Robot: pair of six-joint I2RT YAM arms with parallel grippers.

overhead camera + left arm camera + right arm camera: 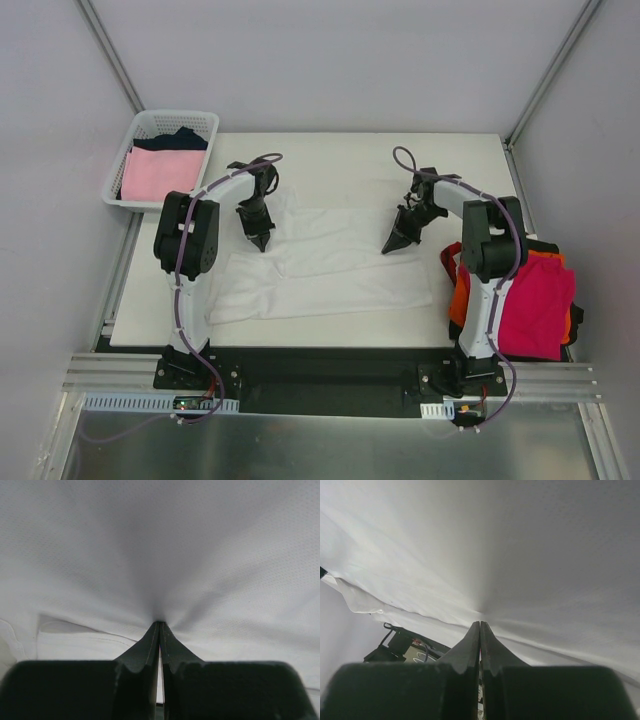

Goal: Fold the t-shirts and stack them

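Observation:
A white t-shirt lies spread across the middle of the table, partly folded over itself. My left gripper is shut on its upper left edge; in the left wrist view the jaws meet at a pinch of white cloth. My right gripper is shut on the shirt's upper right edge; in the right wrist view the white cloth pulls taut from the closed jaws. A magenta-red shirt over an orange one hangs at the table's right edge.
A white lattice basket at the back left holds a pale pink shirt and a dark navy one. White walls with metal struts close in the table on three sides.

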